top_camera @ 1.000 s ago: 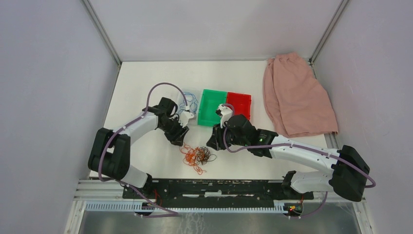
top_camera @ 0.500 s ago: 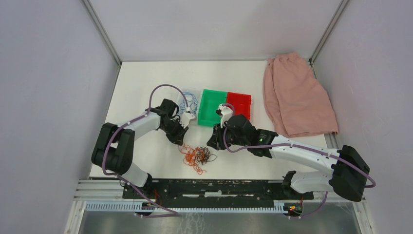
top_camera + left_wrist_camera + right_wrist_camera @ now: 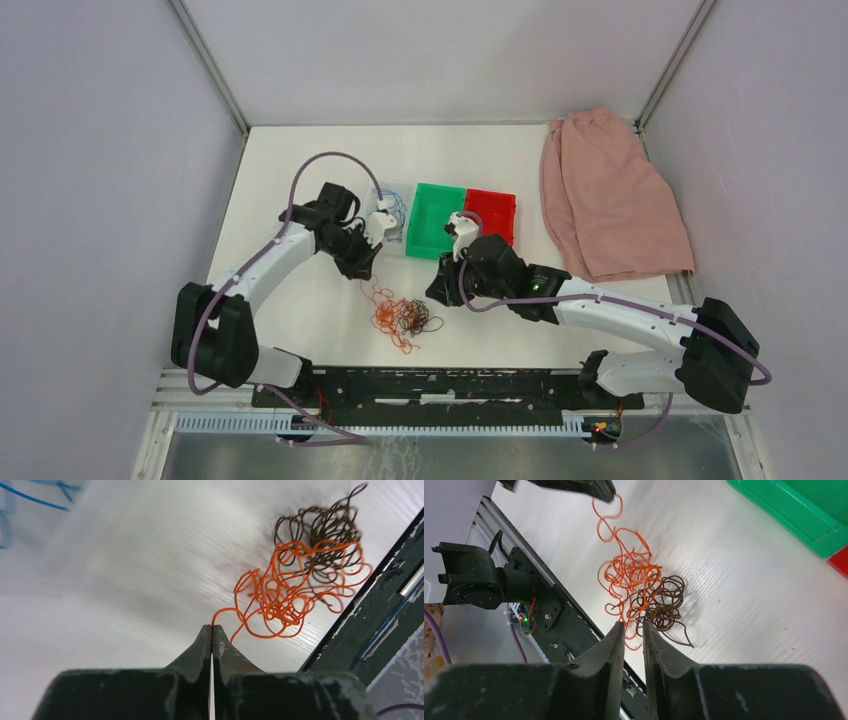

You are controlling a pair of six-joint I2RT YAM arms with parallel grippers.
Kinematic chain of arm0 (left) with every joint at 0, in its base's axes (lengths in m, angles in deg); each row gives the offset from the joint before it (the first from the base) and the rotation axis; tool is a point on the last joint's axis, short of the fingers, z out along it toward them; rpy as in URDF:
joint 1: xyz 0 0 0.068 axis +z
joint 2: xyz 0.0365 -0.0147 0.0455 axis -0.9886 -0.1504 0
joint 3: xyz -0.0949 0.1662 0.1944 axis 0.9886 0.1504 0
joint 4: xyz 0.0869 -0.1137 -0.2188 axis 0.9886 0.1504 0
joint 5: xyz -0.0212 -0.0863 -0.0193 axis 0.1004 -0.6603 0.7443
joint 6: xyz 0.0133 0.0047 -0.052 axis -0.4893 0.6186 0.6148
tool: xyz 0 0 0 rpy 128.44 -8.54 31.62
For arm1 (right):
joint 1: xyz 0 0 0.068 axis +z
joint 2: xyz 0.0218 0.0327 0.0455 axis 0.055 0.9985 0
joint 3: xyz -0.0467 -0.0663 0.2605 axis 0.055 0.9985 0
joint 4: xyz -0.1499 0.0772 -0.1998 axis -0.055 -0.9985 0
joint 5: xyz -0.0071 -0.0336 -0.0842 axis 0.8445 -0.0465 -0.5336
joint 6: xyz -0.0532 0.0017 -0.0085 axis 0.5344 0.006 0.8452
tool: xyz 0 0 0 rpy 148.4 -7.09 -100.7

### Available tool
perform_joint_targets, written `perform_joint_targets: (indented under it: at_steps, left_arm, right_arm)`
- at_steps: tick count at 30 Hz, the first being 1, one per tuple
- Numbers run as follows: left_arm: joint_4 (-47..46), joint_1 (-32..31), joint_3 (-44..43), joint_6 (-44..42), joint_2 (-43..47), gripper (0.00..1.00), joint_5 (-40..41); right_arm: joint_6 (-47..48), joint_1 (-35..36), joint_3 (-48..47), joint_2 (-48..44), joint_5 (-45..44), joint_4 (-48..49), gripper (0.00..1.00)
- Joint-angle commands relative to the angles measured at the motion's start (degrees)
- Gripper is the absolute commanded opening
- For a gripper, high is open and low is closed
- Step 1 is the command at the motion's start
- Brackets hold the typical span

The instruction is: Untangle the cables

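Close to the front rail, the cables lie on the white table — a curly orange-red snarl knotted with a dark brown one. The right gripper hangs over it, jaws barely apart. One orange strand leads to the left gripper, pinched tight there; blue loops lie beyond — beside the green bin.

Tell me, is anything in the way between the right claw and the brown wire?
Nothing solid. The right gripper points straight at the pile. Only the orange cable gets in the way: its loops are woven through the brown cable. The left gripper is pinching the orange cable's end.
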Motion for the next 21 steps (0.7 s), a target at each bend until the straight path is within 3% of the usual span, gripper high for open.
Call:
perform_joint_targets:
  at_steps: [1,4,11,21]
  left_arm:
    - [9.95,-0.24,-12.06,-5.55,6.93,0.03,-1.34]
    - [14.84,-0.25,-18.18,-6.32,8.60,0.03,-2.89]
    - [21.30,-0.58,-28.24,-3.28,11.62,0.03,-7.93]
    - [23.37,-0.77,-40.16,1.94,15.83,0.03,-16.96]
  right_arm:
    - [0.94,-0.02,-2.32,-1.12,-1.00,2.40,0.26]
    - [1.96,-0.07,-3.72,-0.64,-0.91,2.97,0.34]
    - [4.43,-0.05,-7.90,1.67,-0.22,7.90,0.66]
    - [5.87,-0.01,-9.53,7.56,5.52,23.59,0.73]
